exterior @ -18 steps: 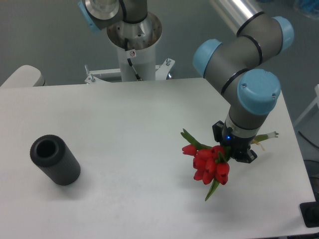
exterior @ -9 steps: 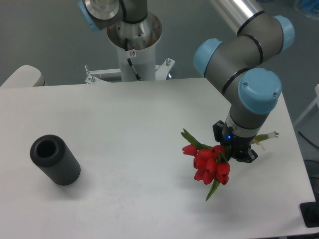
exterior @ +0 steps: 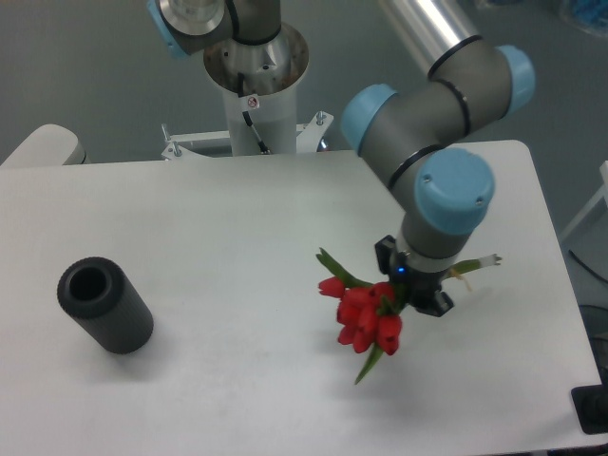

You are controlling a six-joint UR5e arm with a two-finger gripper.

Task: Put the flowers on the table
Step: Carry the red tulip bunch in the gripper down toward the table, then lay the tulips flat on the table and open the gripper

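The flowers [exterior: 364, 316], a small bunch of red tulips with green leaves, hang at the right of the white table [exterior: 237, 237]. Their pale stem ends [exterior: 480, 262] stick out to the right of my wrist. My gripper [exterior: 415, 291] is shut on the stems, just right of the red heads. The fingers are mostly hidden under the wrist and the blooms. The blooms hang clear of the tabletop.
A dark grey cylinder [exterior: 104, 305] stands upright at the left of the table, open end up. The arm's base column [exterior: 255, 90] stands behind the far edge. The table's right edge [exterior: 560, 313] is near the gripper.
The arm and the flowers held in the gripper have moved left and slightly down in the picture. The grey cylinder has not moved.
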